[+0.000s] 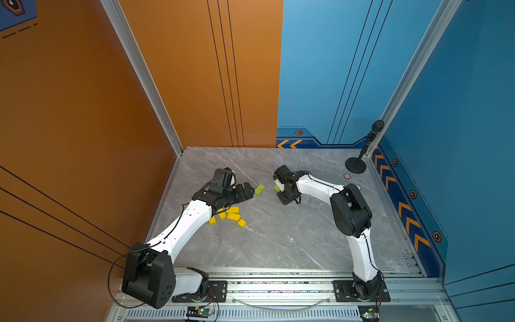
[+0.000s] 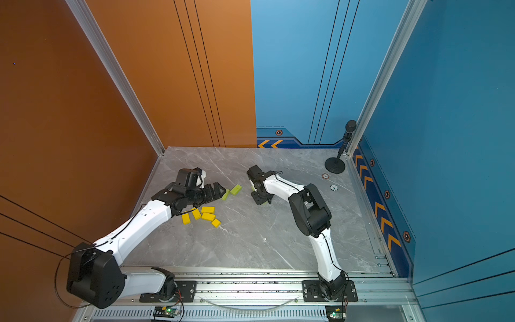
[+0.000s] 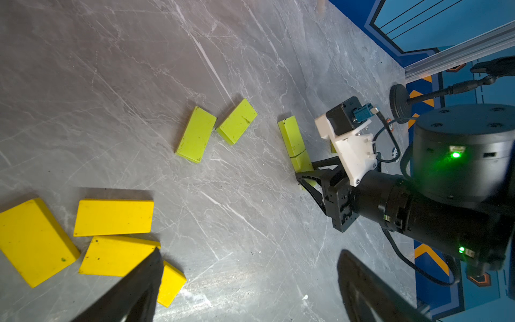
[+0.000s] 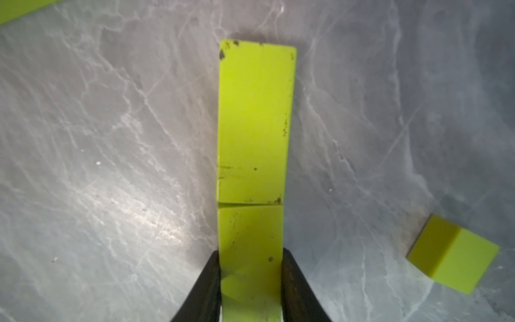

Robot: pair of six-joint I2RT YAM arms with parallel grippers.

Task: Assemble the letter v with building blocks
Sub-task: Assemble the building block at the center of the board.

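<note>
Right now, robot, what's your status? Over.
Right tool shut on a green block, end to end with a second green block. Left tool open, empty. Yellow blocks bunched together. Small green cube nearby, not touching.

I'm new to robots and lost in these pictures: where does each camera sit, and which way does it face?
Both top views: high behind the arms, looking down at the table; both arms, left gripper and right gripper show.
Left wrist: on the left arm, facing yellow blocks and the right arm; its open fingers show.
Right wrist: looking down between fingers shut on a green block.
Both wrist views share that green block.
</note>
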